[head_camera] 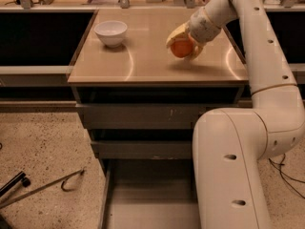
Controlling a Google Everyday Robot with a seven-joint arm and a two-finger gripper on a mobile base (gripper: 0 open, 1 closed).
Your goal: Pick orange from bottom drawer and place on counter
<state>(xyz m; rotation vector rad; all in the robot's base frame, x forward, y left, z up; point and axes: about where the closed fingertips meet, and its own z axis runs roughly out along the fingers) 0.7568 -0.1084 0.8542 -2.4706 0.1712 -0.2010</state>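
Note:
My gripper (182, 46) is shut on the orange (181, 48) and holds it just above the right part of the tan counter (143, 61), its yellowish fingers (174, 36) wrapped around the fruit. The orange casts a shadow on the counter right below it. The bottom drawer (147, 199) is pulled out below the cabinet; its grey floor shows nothing on it, and my white arm hides its right part.
A white bowl (111, 32) stands at the counter's back left. Two grey drawers (138, 116) sit shut above the open one. Dark shelving units flank the cabinet. A metal rod and hook (43, 187) lie on the speckled floor at left.

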